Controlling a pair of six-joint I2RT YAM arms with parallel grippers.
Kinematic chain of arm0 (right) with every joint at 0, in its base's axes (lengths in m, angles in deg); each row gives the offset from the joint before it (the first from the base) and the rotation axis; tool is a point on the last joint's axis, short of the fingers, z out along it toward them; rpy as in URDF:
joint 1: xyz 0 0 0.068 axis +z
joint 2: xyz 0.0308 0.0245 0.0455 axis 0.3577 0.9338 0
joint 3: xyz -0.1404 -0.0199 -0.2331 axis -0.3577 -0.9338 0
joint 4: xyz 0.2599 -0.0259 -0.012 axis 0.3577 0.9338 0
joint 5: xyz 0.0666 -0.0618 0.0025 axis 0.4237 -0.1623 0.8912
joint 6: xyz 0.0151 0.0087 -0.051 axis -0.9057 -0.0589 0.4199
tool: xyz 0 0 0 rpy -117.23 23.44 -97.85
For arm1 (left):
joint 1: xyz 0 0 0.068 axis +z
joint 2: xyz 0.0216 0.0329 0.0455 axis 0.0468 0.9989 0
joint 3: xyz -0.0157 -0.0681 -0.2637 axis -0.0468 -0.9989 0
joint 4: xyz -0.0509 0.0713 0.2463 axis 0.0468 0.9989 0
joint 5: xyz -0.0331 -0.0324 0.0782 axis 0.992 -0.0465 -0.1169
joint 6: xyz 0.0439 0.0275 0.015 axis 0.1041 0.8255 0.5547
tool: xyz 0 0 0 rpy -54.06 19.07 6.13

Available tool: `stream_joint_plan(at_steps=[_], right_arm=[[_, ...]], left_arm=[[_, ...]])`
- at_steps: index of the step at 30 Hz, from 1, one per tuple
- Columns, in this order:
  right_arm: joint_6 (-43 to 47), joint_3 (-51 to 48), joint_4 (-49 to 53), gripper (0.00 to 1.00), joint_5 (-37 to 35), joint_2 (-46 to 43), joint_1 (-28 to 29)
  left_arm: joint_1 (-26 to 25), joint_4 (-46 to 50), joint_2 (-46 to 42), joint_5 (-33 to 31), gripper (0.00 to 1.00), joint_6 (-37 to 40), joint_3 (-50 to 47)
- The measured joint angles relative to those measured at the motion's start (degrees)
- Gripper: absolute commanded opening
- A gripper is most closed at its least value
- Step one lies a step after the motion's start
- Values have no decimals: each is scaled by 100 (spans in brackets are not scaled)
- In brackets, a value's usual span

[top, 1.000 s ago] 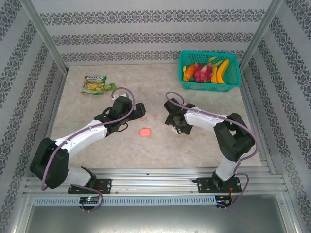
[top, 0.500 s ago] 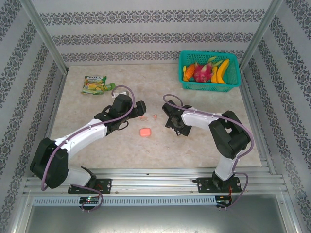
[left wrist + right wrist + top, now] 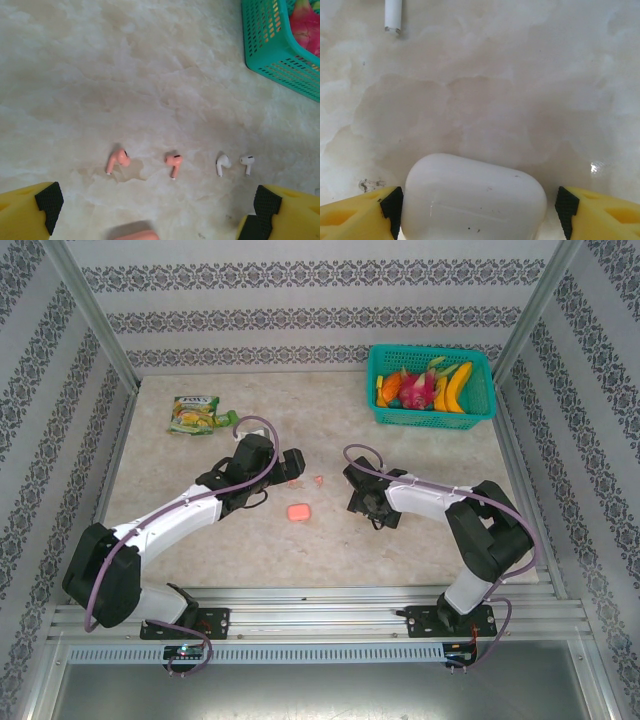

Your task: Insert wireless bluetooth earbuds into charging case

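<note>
Two pale pink earbuds (image 3: 118, 159) (image 3: 174, 162) and two white earbuds (image 3: 222, 163) (image 3: 247, 162) lie in a row on the marble table. My left gripper (image 3: 152, 220) hovers just short of them, open and holding nothing. A closed pink charging case (image 3: 297, 511) lies nearer me, its blurred edge (image 3: 135, 234) showing between the left fingers. A closed white charging case (image 3: 472, 200) sits on the table between the fingers of my right gripper (image 3: 477, 212). The right pad (image 3: 566, 207) stands apart from it, so the gripper is open. One white earbud stem (image 3: 393, 17) shows beyond the case.
A teal basket (image 3: 478, 410) of toy fruit stands at the back right, and its corner (image 3: 280, 45) shows in the left wrist view. A green snack pouch (image 3: 195, 412) lies at the back left. The two grippers (image 3: 292, 466) (image 3: 362, 502) stand close together at mid-table.
My right gripper has shifted slightly toward the near edge and its arm has swung out to the right. The left gripper has edged a little to the right. The earbuds and pink case have not moved.
</note>
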Motion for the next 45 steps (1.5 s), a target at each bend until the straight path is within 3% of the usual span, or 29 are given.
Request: stream_joint_plan(at_steps=[16,28,38,45], right_arm=[[26,131,105,76,17,111,-125],[-44,164,160,76,26,138,-125],[-621,164,131,76,2,136,-125],[-809,164,160,67,-61,136,-122]], left_arm=[[-72,-468,55,623,100,-1150,-219],[-280,-568,188,503,100,-1325,-219],[-378,-798,310,352,100,-1718,-317],[-466,-931,354,289,100,-1899,-319]])
